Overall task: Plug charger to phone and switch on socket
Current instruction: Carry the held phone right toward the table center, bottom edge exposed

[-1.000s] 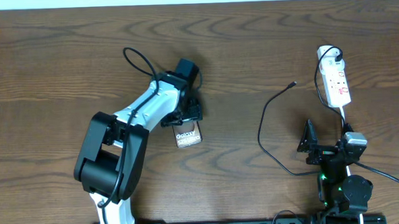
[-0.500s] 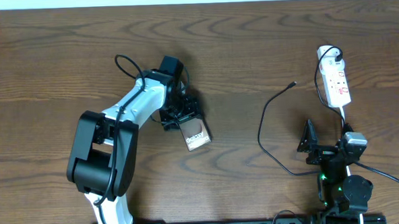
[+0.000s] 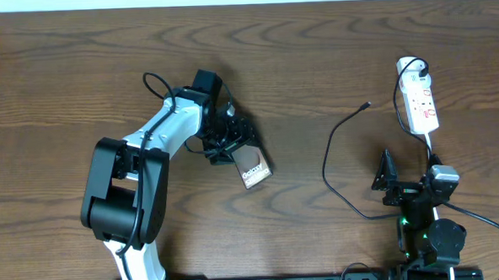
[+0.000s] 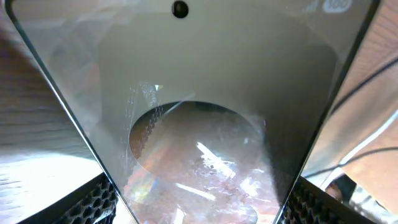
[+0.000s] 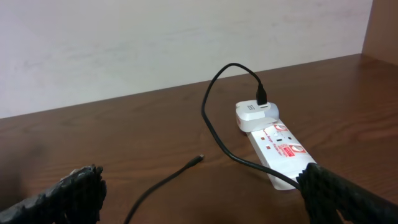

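Item one: the left gripper (image 3: 235, 147), clamped on the upper end of the phone (image 3: 255, 167), stood left of the middle of the table (image 3: 313, 44). The slab sat askew with its lettered face up and its free end pointing to the near right. In the left wrist view the phone's glossy face filled nearly everything between the two fingers (image 4: 93, 202), with a small dark dot near its far edge. Whether it rested on the wood or hung clear I could not tell. Item two: the right gripper (image 5: 205, 196), jaws spread wide and empty, was raised at the near right edge. Item three: the socket (image 3: 419, 99), a white strip with red markings, lay at the far right, and its thick white cord (image 3: 433, 145) ran back toward the right arm. Item four: the charger (image 3: 328, 158) had its white plug (image 5: 252, 112) seated in the strip's far end. The black cable looped out across the wood, and its connector tip (image 3: 366, 106) lay free between phone and socket, well apart from the phone.
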You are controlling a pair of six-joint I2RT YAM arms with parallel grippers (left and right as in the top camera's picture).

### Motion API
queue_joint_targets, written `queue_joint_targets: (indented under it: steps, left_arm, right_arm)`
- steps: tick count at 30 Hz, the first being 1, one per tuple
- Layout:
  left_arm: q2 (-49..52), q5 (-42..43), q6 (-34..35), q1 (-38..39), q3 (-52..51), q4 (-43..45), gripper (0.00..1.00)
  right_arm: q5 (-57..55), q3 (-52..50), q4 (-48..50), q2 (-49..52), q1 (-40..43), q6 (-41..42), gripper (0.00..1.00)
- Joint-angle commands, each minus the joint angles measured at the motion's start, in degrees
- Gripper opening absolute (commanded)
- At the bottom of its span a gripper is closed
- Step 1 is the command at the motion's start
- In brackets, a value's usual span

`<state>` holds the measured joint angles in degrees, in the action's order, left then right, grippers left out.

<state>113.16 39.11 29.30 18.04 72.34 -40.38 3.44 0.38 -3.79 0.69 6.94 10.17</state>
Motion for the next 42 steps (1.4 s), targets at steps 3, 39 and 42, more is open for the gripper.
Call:
queue_joint_targets:
  steps: [3, 39, 42]
  left_arm:
    - [0.07, 6.27, -1.64, -0.90, -0.31, -0.07, 0.59]
    - [0.07, 44.70, -0.90, -4.15, -0.31, 2.29, 0.59]
    - [0.07, 44.72, -0.46, -4.15, -0.31, 2.29, 0.58]
  right_arm:
    - [0.55, -0.09, -0.17, -0.31, -0.39, -0.42, 0.99]
    - [0.55, -0.09, -0.17, -0.31, -0.39, -0.42, 0.99]
    - [0.55, -0.09, -0.17, -0.31, -0.39, -0.42, 0.99]
